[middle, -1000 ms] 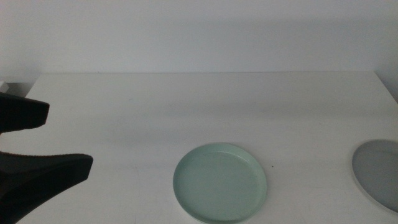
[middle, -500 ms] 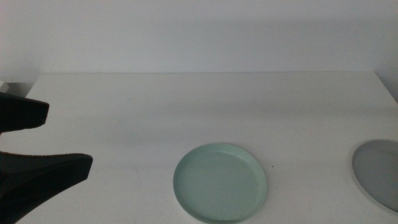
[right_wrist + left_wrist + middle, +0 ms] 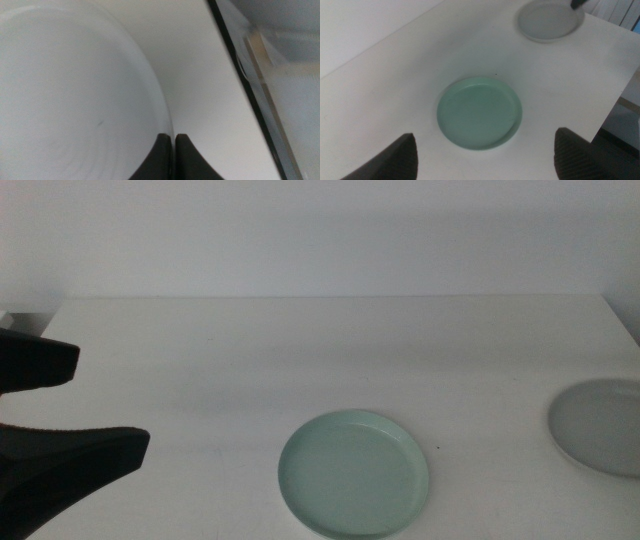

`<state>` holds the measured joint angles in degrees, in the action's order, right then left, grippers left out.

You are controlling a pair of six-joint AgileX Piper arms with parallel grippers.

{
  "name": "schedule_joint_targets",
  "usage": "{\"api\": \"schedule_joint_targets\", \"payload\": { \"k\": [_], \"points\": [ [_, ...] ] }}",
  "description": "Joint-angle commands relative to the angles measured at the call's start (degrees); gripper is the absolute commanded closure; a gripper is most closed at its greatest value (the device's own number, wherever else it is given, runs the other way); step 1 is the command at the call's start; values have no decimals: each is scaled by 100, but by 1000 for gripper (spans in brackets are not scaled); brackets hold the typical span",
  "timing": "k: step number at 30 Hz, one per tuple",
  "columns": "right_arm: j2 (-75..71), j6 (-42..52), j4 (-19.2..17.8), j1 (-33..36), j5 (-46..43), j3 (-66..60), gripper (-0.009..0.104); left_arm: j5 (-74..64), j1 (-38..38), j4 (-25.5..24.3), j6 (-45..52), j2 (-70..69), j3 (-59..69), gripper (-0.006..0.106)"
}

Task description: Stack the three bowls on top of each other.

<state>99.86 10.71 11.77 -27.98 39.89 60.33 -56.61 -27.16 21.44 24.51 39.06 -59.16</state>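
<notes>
The pale mint green bowl (image 3: pixel 354 473) sits on the white table near its front, and also shows in the left wrist view (image 3: pixel 479 113). My left gripper (image 3: pixel 110 402) is open and empty at the left, apart from it; in its wrist view the jaws (image 3: pixel 485 133) stand wide on either side of the green bowl. The grey bowl (image 3: pixel 598 425) is at the right edge of the view. My right gripper (image 3: pixel 173 145) is shut on its rim (image 3: pixel 162 107); a dark bit of it shows by the grey bowl (image 3: pixel 547 20). The white bowl is out of view.
The table's right edge (image 3: pixel 235 75) runs close beside the grey bowl, with a drop beyond it. The table's front edge (image 3: pixel 615 90) shows in the left wrist view. A wall stands behind the table (image 3: pixel 330 330).
The grey bowl has moved left and farther into the middle view. The green bowl and the left gripper have not moved.
</notes>
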Motion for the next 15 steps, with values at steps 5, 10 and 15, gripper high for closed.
{"api": "schedule_joint_targets", "payload": {
  "k": [5, 10, 15],
  "points": [
    [-1030, 10, 675, 757, 814, 918, 95, 317, 0, 203, -26, 4, -136, 10],
    [-1221, 72, 1147, 1901, 932, 1076, 95, 317, 0, 203, -26, 4, -136, 10],
    [-1221, 54, 1423, 3063, 919, 1076, 95, 317, 0, 203, -26, 4, -136, 10]
  ]
}}
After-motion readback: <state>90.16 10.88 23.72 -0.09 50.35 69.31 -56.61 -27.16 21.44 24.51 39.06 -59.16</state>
